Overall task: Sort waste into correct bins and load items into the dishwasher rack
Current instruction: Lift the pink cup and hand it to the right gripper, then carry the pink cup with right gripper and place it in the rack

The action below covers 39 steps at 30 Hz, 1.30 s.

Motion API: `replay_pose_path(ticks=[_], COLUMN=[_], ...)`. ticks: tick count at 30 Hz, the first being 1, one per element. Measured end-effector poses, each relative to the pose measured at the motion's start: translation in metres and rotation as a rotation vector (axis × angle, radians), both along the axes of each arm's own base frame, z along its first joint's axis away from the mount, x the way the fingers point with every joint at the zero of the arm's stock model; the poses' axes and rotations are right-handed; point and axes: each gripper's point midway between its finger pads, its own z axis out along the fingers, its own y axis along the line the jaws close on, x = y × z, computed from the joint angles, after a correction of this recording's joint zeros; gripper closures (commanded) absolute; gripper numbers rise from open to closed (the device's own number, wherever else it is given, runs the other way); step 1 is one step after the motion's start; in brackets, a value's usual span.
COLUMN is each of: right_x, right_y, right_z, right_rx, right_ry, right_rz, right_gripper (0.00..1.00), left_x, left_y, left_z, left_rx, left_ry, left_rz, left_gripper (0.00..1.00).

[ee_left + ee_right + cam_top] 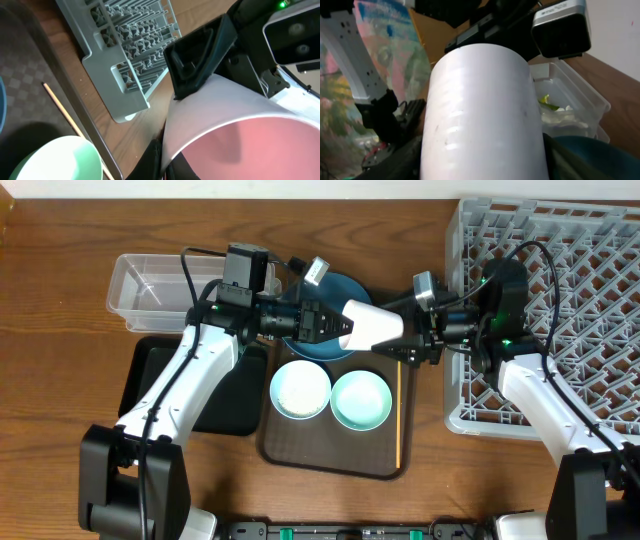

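Note:
A white cup (372,323) with a pink inside (260,150) hangs above the brown tray between both grippers. My left gripper (335,323) pinches its rim (165,160). My right gripper (410,340) is closing round its body (485,165). The dark blue dish (335,285) lies partly hidden under them. One pale bowl (300,390) holds white rice-like grains; the mint bowl (360,400) beside it looks empty. The wooden stick (399,410) lies along the tray's right side. In the right wrist view the clear tub (585,100) holds the yellow-green wrapper (547,102) and white tissue (557,117).
The grey rack (560,310) fills the right side, behind my right arm. The clear tub (150,285) stands at the back left, with the black tray (225,405) in front of it under my left arm. The brown serving tray (290,450) holds the bowls.

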Motion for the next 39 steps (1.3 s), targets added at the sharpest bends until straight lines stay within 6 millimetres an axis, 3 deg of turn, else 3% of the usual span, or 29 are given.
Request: replay_pose_path(ticks=[3,7,11,16,18,22,25,28,32,35,39], right_x=[0.0,0.006,0.017,0.03,0.035,0.041,0.047,0.061,0.071,0.068,0.055], right_y=[0.0,-0.001,-0.005,-0.019,-0.027,-0.046,-0.067,-0.093,-0.153,-0.2,-0.256], right_z=[-0.002,-0.012,-0.037,-0.077,-0.09,-0.109,-0.1,-0.069,-0.02,-0.009,-0.013], right_rx=[-0.004,-0.039,-0.127,-0.282,-0.341,-0.456,-0.527,-0.544,-0.565,-0.61,-0.658], right_ry=[0.016,0.094,0.247,0.402,0.433,0.48,0.468,0.416,0.39,0.446,0.554], right_rz=[-0.005,-0.055,-0.173,-0.358,-0.431,-0.57,-0.696,-0.84,-1.099,-1.26,-1.433], right_gripper=[0.43,0.52,0.7,0.7,0.62,0.74,0.77,0.81,0.97,0.99,0.99], left_x=[0.0,0.004,0.011,0.012,0.01,0.006,0.005,0.002,0.0,0.0,0.001], left_y=[0.0,0.004,0.018,0.052,0.066,0.103,0.127,0.146,0.166,0.175,0.179], left_z=[0.0,-0.013,-0.045,-0.088,-0.1,-0.11,-0.097,-0.079,-0.071,-0.072,-0.073], left_rx=[0.002,0.067,0.238,0.507,0.596,0.777,0.872,0.949,1.04,1.085,1.109], left_ry=[-0.005,0.026,0.085,0.137,0.155,0.151,0.088,0.011,-0.04,-0.043,-0.052], left_rz=[0.0,0.049,0.157,0.281,0.312,0.397,0.465,0.525,0.578,0.594,0.607], left_gripper=[0.71,0.59,0.55,0.51,0.51,0.5,0.48,0.48,0.47,0.47,0.47])
